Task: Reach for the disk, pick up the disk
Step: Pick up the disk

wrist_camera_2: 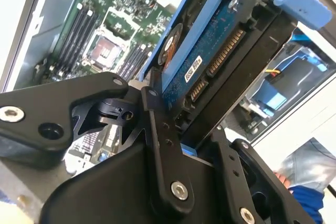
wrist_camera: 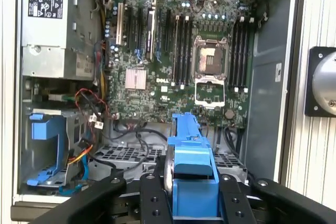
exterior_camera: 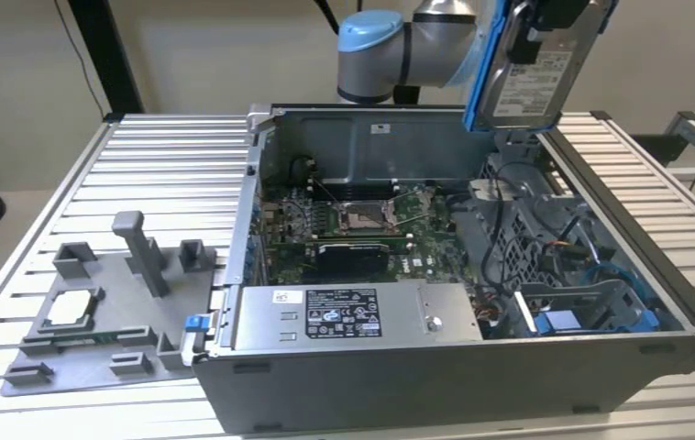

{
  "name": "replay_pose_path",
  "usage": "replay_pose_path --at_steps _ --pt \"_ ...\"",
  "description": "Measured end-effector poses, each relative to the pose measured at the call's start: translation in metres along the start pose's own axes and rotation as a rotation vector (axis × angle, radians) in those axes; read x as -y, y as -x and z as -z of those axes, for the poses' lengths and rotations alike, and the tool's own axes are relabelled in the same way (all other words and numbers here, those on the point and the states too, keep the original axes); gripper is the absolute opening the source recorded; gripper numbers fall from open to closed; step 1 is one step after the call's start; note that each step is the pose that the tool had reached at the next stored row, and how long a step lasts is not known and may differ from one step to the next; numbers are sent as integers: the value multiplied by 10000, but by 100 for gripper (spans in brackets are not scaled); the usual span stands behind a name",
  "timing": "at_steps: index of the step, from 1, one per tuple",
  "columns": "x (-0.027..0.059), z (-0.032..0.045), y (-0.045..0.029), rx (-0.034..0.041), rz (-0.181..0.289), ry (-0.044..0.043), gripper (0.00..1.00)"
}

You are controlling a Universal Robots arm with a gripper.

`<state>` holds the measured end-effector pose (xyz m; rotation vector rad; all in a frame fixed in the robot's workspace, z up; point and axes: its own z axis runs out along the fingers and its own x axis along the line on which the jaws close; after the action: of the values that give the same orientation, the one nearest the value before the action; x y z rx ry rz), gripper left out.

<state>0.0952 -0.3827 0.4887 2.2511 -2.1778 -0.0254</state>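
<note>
Gripper (wrist_camera_2: 184,129) is clamped on the disk (exterior_camera: 522,73), holding it upright above the computer case (exterior_camera: 446,385)'s back corner.

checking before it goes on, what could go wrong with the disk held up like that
The gripper clamps the disk by one end, so its long free body could lever loose. It hangs above the open computer case; a drop might strike the motherboard or snag the loose cables.

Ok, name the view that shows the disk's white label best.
The exterior view: the disk hangs above the open case, label facing the camera. The second wrist view shows its circuit-board underside clamped in the gripper; the first wrist view shows its blue bracket edge-on.
</note>
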Motion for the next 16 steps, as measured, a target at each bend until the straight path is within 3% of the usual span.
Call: replay_pose_path --at_steps 4,16 --pt "43 0 0 0 -1 0 0" --pt "45 2 -12 -2 -1 0 0"
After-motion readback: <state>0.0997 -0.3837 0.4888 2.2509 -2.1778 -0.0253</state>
